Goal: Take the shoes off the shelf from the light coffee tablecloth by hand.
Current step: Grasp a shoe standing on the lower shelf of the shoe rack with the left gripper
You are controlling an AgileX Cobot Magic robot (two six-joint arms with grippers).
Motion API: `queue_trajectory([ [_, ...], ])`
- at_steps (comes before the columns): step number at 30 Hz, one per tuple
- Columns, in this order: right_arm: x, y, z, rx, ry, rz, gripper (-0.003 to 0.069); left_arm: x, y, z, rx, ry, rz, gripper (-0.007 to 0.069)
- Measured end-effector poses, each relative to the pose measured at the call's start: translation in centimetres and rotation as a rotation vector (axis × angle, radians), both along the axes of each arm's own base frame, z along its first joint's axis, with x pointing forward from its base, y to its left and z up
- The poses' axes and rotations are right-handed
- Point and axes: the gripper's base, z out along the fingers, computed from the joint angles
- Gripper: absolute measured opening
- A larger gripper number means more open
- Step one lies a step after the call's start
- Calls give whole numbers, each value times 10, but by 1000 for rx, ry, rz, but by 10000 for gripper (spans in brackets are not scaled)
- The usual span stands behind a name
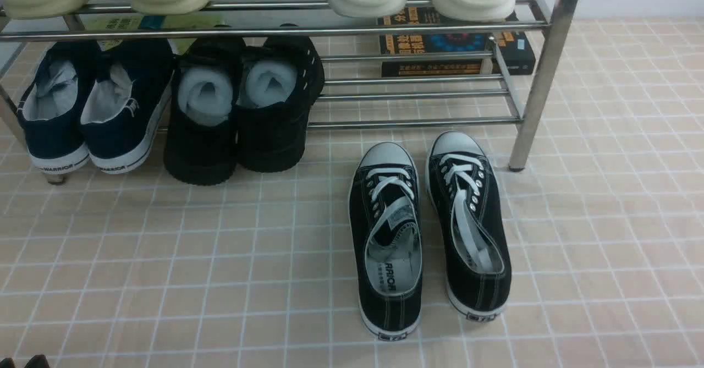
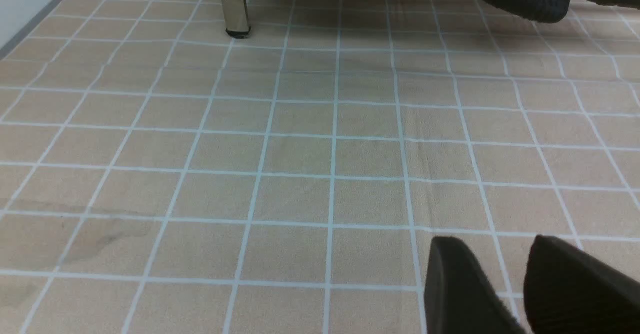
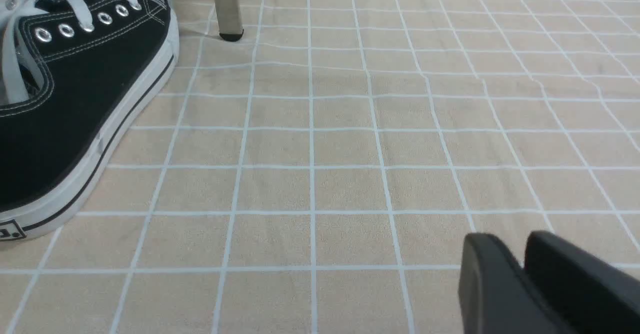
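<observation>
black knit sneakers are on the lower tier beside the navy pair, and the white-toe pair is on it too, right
No: the front view shows the white-toe pair on the tablecloth in front of the shelf, not on it. The black knit sneakers sit on the lower tier beside the navy pair.
</observation>
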Motion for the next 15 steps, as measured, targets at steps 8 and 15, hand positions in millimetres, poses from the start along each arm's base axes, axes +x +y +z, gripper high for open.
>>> queue_trajectory([
  [8,0,0,0,0,0,0,136,0,0,0,0,0,0,239],
  [15,0,0,0,0,0,0,145,0,0,0,0,0,0,239],
])
